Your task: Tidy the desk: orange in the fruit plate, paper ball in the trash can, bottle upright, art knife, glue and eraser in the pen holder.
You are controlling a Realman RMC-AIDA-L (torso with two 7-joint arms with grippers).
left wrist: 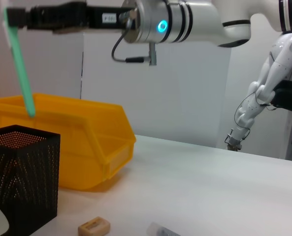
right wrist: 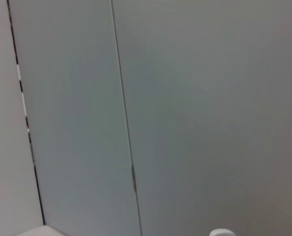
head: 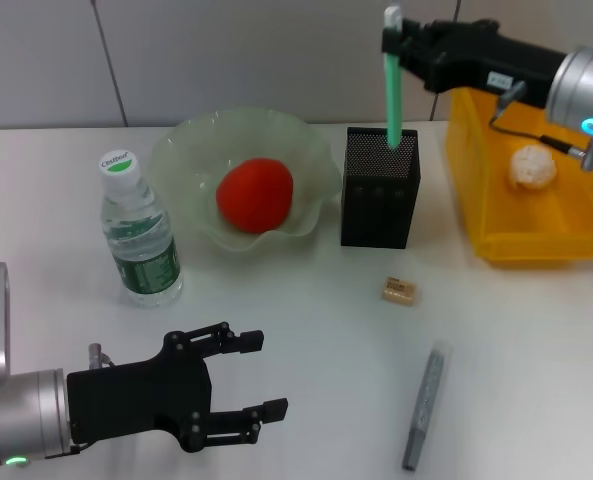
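Note:
My right gripper [head: 394,30] is shut on the top of the long green glue [head: 392,95], which hangs upright with its tip just over the mouth of the black mesh pen holder [head: 379,195]. The left wrist view shows the glue [left wrist: 20,73] above the pen holder [left wrist: 17,182]. The orange [head: 255,194] lies in the fruit plate [head: 191,140]. The paper ball [head: 532,166] rests in the yellow trash can [head: 536,245]. The bottle [head: 141,235] stands upright. The eraser [head: 400,290] and grey art knife [head: 424,405] lie on the desk. My left gripper [head: 266,375] is open near the front, holding nothing.
The white desk ends at a grey panelled wall behind the plate and holder. The trash can [left wrist: 86,142] stands close beside the pen holder. The right wrist view shows mostly the wall.

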